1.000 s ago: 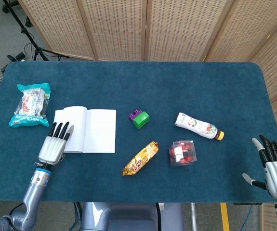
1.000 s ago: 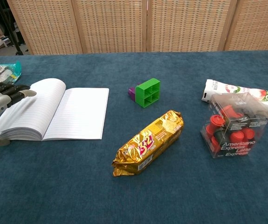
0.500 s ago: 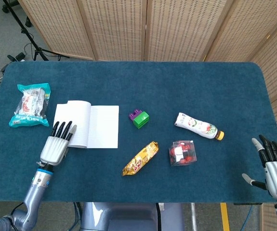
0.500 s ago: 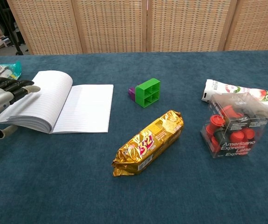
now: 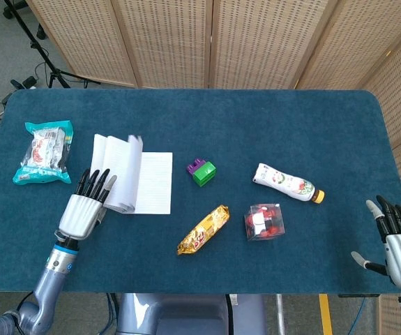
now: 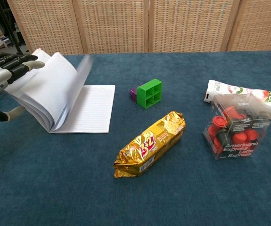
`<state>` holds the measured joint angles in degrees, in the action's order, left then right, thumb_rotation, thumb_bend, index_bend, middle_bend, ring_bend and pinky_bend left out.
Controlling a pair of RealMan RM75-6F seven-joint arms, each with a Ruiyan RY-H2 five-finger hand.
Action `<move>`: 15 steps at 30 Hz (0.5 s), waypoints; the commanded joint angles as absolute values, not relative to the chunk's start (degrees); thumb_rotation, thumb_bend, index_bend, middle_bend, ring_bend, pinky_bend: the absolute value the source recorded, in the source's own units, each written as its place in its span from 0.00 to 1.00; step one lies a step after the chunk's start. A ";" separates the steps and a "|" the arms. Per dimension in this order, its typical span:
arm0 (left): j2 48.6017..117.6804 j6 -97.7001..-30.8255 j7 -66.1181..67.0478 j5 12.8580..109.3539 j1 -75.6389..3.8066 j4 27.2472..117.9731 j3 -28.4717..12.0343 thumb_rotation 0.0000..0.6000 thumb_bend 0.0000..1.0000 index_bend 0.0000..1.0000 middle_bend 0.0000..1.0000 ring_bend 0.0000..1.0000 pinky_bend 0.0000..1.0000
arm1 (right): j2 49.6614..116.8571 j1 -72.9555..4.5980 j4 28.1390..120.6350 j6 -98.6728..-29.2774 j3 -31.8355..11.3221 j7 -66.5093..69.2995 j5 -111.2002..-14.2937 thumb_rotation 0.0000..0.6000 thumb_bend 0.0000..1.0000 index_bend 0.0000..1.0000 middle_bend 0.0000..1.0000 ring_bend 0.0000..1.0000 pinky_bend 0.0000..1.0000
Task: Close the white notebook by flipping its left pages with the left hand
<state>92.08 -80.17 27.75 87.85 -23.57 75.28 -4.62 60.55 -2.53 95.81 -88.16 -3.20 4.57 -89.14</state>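
Note:
The white notebook lies left of the table's middle, its right page flat on the blue cloth. Its left pages stand lifted and fanned, leaning to the left, with one sheet blurred in motion. My left hand is at the notebook's left edge; in the chest view the left hand has its stretched fingers over the front of the raised pages and its thumb apart below. My right hand hangs at the table's near right corner, fingers spread, holding nothing.
A teal snack bag lies left of the notebook. To its right are a green and purple block, a gold biscuit pack, a clear box of red capsules and a white bottle.
The left hand has risen and pushed the left pages up from flat to a steep tilt. The notebook slid slightly right. The right hand has not moved.

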 commanded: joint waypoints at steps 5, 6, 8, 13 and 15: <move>92.15 -81.87 26.84 89.18 -23.76 75.69 -5.26 1.00 0.28 0.00 0.00 0.00 0.00 | 60.46 -2.50 95.88 -88.16 -3.21 4.77 -89.09 1.00 0.00 0.00 0.00 0.00 0.00; 92.29 -82.16 26.70 89.32 -23.79 75.62 -5.42 1.00 0.28 0.00 0.00 0.00 0.00 | 60.44 -2.51 95.88 -88.16 -3.22 4.80 -89.11 1.00 0.00 0.00 0.00 0.00 0.00; 92.53 -82.65 26.37 89.54 -23.89 75.67 -5.79 1.00 0.28 0.00 0.00 0.00 0.00 | 60.40 -2.48 95.89 -88.20 -3.24 5.01 -89.06 1.00 0.00 0.00 0.00 0.00 0.00; 93.34 -83.82 25.81 90.29 -24.10 74.63 -6.34 1.00 0.28 0.00 0.00 0.00 0.00 | 60.36 -2.49 95.84 -88.13 -3.23 5.13 -89.07 1.00 0.00 0.00 0.00 0.00 0.00; 93.89 -84.77 24.90 90.86 -24.27 73.87 -6.74 1.00 0.28 0.00 0.00 0.00 0.00 | 60.36 -2.51 95.89 -88.06 -3.21 5.13 -89.08 1.00 0.00 0.00 0.00 0.00 0.00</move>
<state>93.58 -84.37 25.32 90.55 -24.16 74.28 -6.48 60.36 -2.51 95.89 -88.07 -3.21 5.13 -89.08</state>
